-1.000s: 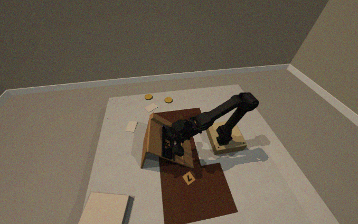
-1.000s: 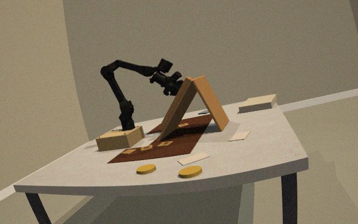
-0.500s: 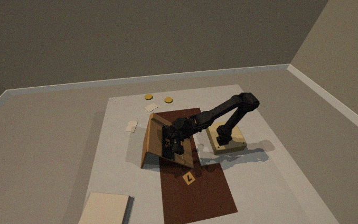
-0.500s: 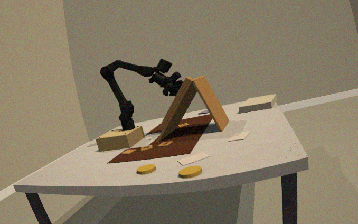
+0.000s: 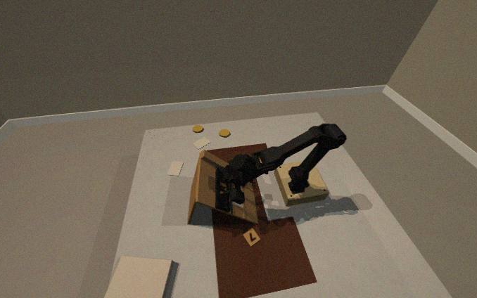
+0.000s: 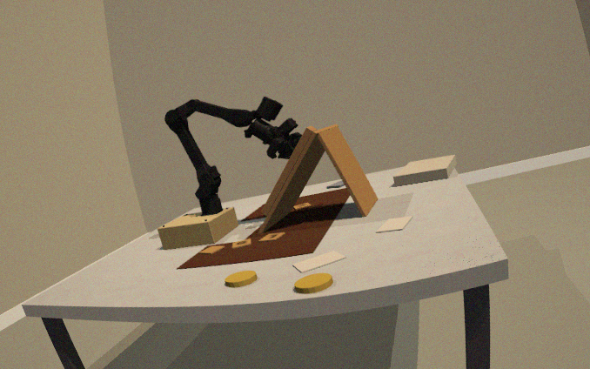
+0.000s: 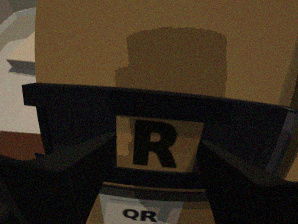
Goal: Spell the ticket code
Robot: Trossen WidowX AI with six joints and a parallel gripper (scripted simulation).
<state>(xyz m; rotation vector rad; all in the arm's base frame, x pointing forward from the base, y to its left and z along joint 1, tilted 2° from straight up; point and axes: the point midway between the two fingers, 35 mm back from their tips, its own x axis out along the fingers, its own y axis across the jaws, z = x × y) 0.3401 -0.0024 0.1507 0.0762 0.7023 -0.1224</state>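
Note:
The tilted wooden board [image 5: 204, 181] [image 6: 295, 178] [image 7: 80, 55] carries the dark letter rail [image 7: 165, 101]. My gripper [image 7: 157, 142] is shut on the R tile [image 7: 155, 144], which sits upright in the rail between its upper and lower edges. The ticket [image 7: 116, 204] below the rail shows "QR"; whether more is printed is hidden by the finger. A tile marked L [image 5: 251, 237] [image 6: 302, 206] lies turned on the mat. Three more tiles [image 6: 272, 236] [image 6: 241, 243] [image 6: 211, 250] lie on the mat's other end, their letters unclear. The rail's ends are partly hidden by the fingers.
The brown mat [image 5: 262, 266] [image 6: 302, 244] runs under the board. Two yellow discs [image 5: 198, 128] [image 5: 224, 133] and two pale cards [image 5: 201, 143] [image 5: 175, 168] lie near the counter's edge. A pale block [image 5: 140, 275] [image 6: 425, 169] lies at another corner.

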